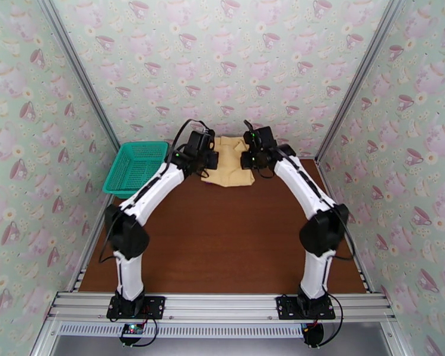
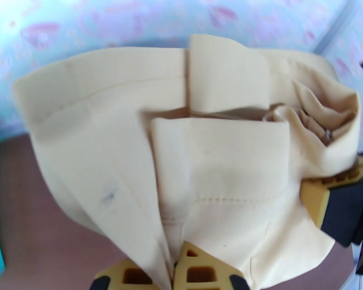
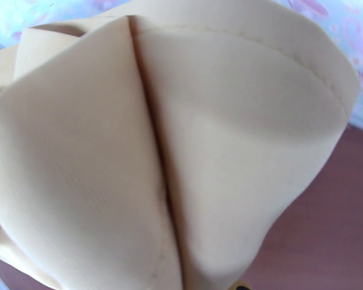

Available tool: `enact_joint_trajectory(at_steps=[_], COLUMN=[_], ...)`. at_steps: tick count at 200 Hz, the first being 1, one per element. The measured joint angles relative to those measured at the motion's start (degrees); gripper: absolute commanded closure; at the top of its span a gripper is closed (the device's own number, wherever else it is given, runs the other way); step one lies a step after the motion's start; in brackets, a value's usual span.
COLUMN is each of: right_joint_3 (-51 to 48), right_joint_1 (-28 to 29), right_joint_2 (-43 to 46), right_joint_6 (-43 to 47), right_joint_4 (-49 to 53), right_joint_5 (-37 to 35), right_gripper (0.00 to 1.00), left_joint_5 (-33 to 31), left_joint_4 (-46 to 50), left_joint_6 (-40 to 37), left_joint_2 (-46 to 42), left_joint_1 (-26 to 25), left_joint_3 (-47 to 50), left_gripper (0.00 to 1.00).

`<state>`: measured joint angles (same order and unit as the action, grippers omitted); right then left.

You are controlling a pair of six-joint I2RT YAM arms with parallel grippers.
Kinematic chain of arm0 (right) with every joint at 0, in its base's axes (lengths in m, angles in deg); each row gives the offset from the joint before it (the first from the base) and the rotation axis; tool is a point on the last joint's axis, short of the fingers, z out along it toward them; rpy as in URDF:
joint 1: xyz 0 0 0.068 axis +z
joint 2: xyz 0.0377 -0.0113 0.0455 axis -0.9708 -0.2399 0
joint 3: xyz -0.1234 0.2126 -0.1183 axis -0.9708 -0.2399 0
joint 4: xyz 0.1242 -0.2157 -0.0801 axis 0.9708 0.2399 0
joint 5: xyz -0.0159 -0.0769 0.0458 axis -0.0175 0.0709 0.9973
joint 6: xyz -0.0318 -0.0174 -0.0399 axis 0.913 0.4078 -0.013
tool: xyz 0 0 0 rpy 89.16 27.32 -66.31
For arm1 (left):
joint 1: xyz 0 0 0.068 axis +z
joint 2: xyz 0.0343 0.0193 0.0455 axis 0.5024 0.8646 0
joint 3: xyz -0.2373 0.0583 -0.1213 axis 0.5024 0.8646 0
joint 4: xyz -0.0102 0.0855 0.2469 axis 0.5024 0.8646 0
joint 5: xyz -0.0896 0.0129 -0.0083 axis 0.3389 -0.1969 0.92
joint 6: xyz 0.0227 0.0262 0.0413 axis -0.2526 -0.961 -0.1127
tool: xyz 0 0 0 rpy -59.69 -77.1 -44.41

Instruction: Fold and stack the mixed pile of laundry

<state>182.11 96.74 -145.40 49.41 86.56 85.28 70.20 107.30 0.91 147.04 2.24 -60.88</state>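
Right, mustard-yellow garment [image 1: 228,167] is held up over the far middle of the table [image 1: 222,244], with the teal basket [image 1: 136,167] off to its left. Left gripper [image 2: 172,262] is pinched tight on its left edge, right gripper [image 1: 247,160] clamped on its right edge. It's roughly square from above, long axis unclear. A seam runs from the left gripper toward the back wall.

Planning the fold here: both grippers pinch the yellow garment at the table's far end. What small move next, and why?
Probably lower both together and lay the mustard-yellow piece down at the table's far end: the left gripper and right gripper are shut on opposite sides, and it hangs between them near the back wall.
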Motion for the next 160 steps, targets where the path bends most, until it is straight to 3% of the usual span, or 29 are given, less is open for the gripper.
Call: enact_joint_trajectory(at_steps=[48, 125, 136, 143, 160], right_joint_3=[18.2, 27.3, 27.5, 27.6, 27.6], right_joint_1=[-3.6, -5.4, -5.6, -5.7, -6.0], right_joint_2=[-20.4, -35.5, -36.4, -36.9, -37.5], right_joint_6=[0.4, -1.9, -2.6, -2.9, -3.9], right_joint_4=[-0.7, -6.4, -7.6, -8.2, -9.7], right_joint_5=[2.3, 5.8, 5.9, 6.0, 5.8], right_gripper=[1.0, 1.0, 0.88, 0.8, 0.59], left_joint_5=[2.4, 5.0, 5.0, 5.0, 4.6], left_joint_4=[1.9, -6.5, -7.9, -8.7, -9.3], left_joint_6=[-1.7, -2.0, -2.2, -2.2, -2.6], left_joint_2=[24.8, 35.0, 36.4, 37.0, 37.9], left_joint_1=[3.6, 5.5, 5.7, 5.8, 6.1], left_joint_3=[-25.3, -27.3, -28.1, -28.3, -28.4], left_gripper=[1.0, 1.0, 1.0, 0.89, 0.42])
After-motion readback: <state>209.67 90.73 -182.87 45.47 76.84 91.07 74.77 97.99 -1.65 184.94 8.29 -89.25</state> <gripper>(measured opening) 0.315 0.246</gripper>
